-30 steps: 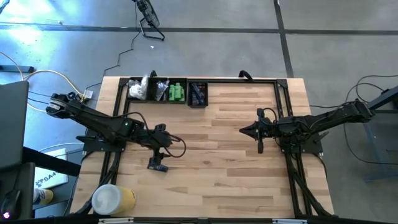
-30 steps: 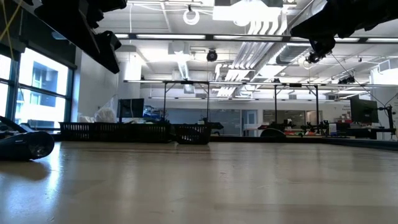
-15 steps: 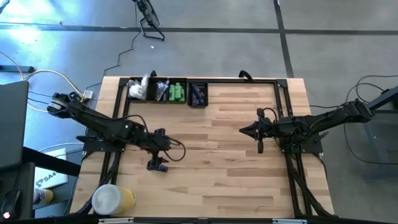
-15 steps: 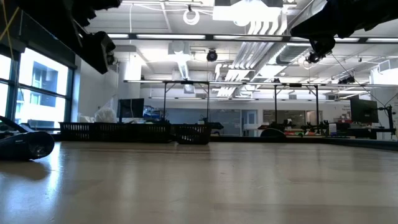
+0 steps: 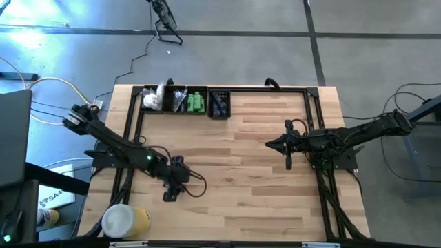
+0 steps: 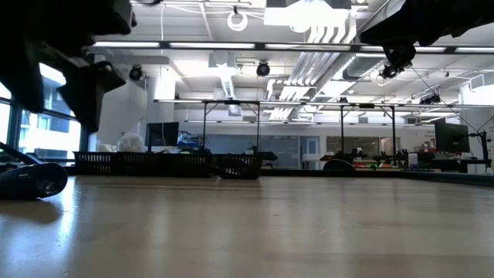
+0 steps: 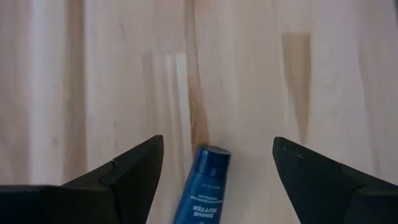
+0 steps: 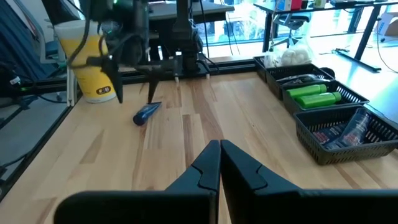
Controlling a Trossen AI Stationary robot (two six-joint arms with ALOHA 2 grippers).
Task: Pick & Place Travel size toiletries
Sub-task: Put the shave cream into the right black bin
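1. Left wrist view: we are looking at a small blue tube (image 7: 204, 185) lying flat on the counter (image 7: 249, 74), its cap end pointing away from the camera. It is sitting between the two dark fingers (image 7: 118, 177), nearer one of them than the other and touching neither.

2. We are keeping the left gripper (image 5: 172, 191) spread wide over the tube, presumably so the fingers can come down on either side of its narrow body. In the right wrist view the tube (image 8: 147, 112) is lying just below that gripper's tips, with a clear gap between them.

3. In the high view the left gripper is hanging over the near-left part of the counter, close to the large white-and-yellow cylinder (image 5: 125, 221) at the corner. The tube itself is hidden under the gripper there.

4. We judge this as the approach just ahead of a grasp: nothing is held yet.

5. The black baskets (image 5: 185, 100) are standing in a row along the far edge, well apart from the tube. They are already holding green bottles (image 8: 314, 94), white wrapped packets (image 8: 291, 56) and dark sachets (image 8: 348, 131), sorted by kind, so the tube probably belongs there too.

6. We are holding the right gripper (image 8: 219, 152) pinched closed and empty over the right side of the counter, waiting clear of the work.
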